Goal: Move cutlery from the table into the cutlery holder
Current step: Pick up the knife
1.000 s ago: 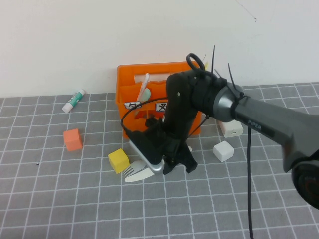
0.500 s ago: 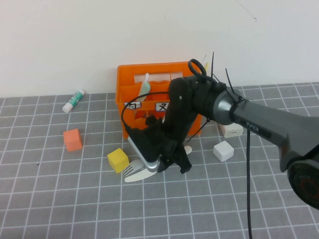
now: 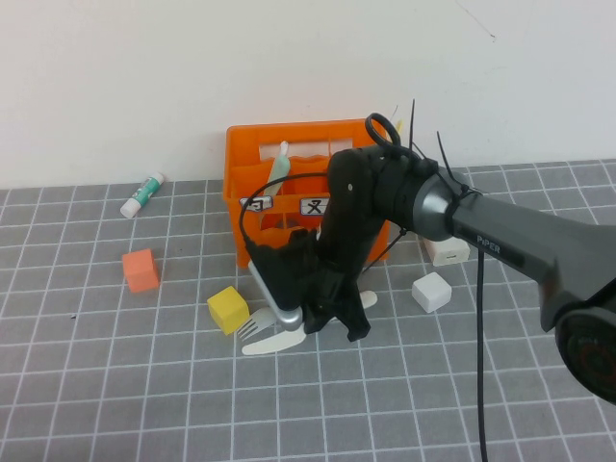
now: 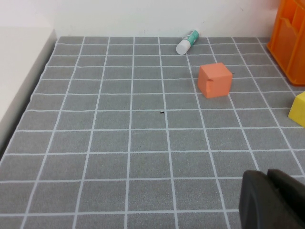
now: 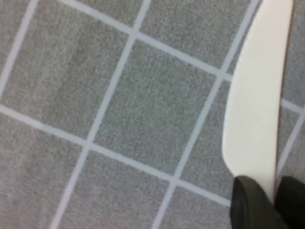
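Our right hand [image 5: 261, 199] has dropped to the worktop [image 3: 115, 385] and narrowed around the cream-white knife [image 5: 257, 105]; opening again comes next. Left hand [image 4: 274, 202] parked, closed, empty.

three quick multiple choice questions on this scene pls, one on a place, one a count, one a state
1. Where is the right tool?
a) over the glue stick
b) low at the cream-white knife, in front of the cutlery holder
c) inside the holder

2. How many white cubes are on the table?
a) none
b) two
c) four

3. The left tool, over the table, is:
a) shut and empty
b) wide open
c) gripping an orange cube

Answers: 1 b, its fingers flank the knife's middle; 2 b, both lie right of the holder; 3 a, its fingers meet with nothing between.
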